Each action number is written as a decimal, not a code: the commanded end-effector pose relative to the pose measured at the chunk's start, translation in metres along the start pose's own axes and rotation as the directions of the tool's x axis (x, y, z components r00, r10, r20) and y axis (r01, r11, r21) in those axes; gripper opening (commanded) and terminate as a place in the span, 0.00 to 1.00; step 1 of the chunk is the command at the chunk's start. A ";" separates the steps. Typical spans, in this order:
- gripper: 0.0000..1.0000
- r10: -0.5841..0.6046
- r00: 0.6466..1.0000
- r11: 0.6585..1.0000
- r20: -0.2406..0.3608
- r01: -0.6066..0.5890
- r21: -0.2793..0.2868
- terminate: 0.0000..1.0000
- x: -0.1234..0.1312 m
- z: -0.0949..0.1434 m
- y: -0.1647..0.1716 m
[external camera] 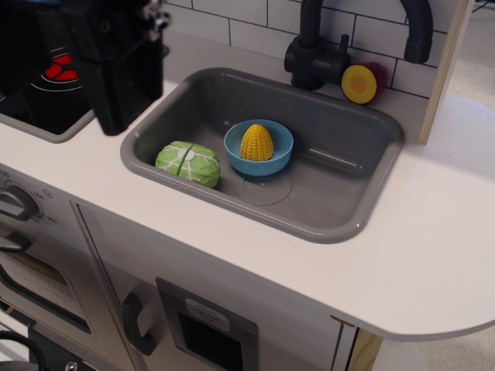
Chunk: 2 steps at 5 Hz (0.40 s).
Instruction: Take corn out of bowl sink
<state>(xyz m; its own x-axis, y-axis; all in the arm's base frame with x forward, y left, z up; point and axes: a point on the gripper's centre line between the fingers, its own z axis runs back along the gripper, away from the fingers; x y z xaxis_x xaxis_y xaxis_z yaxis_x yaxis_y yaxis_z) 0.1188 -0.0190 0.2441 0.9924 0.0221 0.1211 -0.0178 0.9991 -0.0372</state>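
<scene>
With the corn (257,142) upright in the bowl (259,148) mid-sink (340,185), the gripper (124,69), jaw state unclear, should travel toward four o'clock, descend centred, and pinch without tipping the bowl.

Corn (257,142) upright in blue bowl (279,157), grey sink (340,185), green cabbage (188,163) beside bowl

Yellow corn (257,142) (bumpy kernels) in light-blue bowl (280,158), grey sink (340,193), green cabbage (188,163).

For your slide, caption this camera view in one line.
Toy corn sits upright in blue bowl inside grey sink, beside green cabbage.
</scene>
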 end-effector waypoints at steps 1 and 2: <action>1.00 0.000 1.000 1.000 0.000 0.000 0.000 0.00 0.000 0.000 0.000; 1.00 0.084 0.996 0.996 -0.014 -0.083 0.045 0.00 0.036 -0.040 -0.008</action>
<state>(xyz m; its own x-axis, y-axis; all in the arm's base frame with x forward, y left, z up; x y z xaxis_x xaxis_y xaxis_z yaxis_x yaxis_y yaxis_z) 0.1614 -0.0279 0.2015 0.9897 0.1193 0.0795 -0.1201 0.9927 0.0059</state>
